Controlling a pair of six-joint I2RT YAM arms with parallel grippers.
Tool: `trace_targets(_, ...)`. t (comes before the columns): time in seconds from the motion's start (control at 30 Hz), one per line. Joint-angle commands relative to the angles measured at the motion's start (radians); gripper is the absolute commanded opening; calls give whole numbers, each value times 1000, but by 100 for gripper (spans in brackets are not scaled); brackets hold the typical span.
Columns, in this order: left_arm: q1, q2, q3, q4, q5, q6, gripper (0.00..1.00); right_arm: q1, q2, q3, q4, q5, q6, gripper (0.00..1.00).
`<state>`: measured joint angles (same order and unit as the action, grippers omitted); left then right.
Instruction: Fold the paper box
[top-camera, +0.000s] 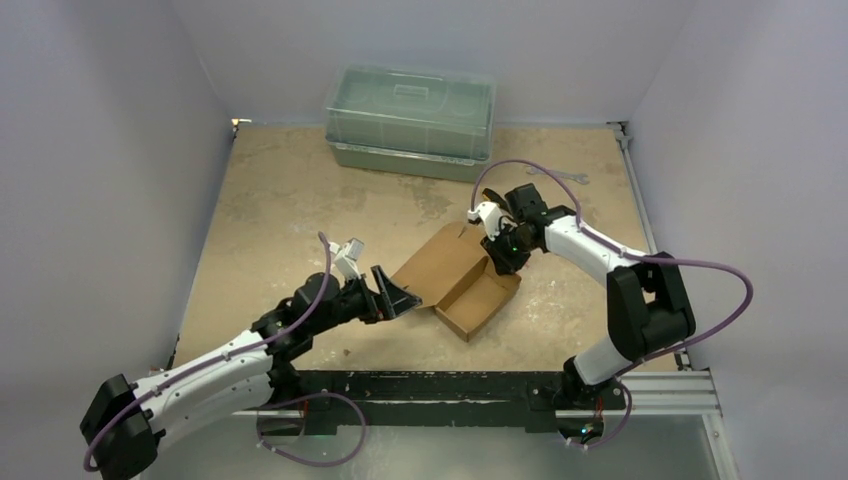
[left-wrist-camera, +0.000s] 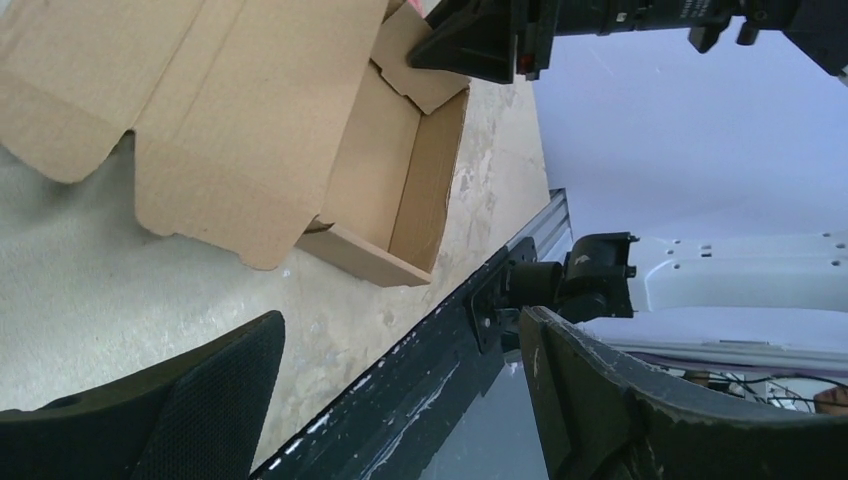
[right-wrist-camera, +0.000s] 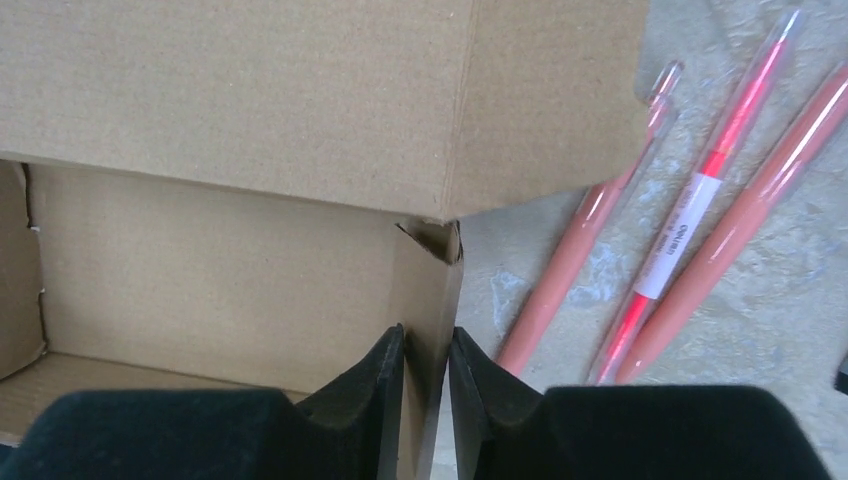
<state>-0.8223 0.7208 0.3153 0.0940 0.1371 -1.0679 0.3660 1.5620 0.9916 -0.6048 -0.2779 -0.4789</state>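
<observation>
Paper box (top-camera: 470, 295) — lid open, right jaws astride wall

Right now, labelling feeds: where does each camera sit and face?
Top external: above, behind the robot, looking down on the table; left arm, right arm show.
Left wrist: looks past the open left gripper, over the paper box, toward the right arm.
Right wrist: looks along the right gripper, astride a box wall, pens beside.
Shared: all show the box.
</observation>
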Motion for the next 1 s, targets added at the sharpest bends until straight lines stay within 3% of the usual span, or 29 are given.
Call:
trace_targets(0.0,-78,36,-26,47,-163,-90,86,1,-52,-47,42,15,5,23)
trace_targets(0.3,-232,168,-86,263,-415,-212,86,2,-134,-90,102,-12,12,0)
trace_targets(0.7,-365,344,-74,447,-616,-265,86,-2,-226,-119,145,-143,2,0)
trace_targets(0.97,-393,345,-84,540,-751,-277,74,-9,-242,-128,155,-176,4,0)
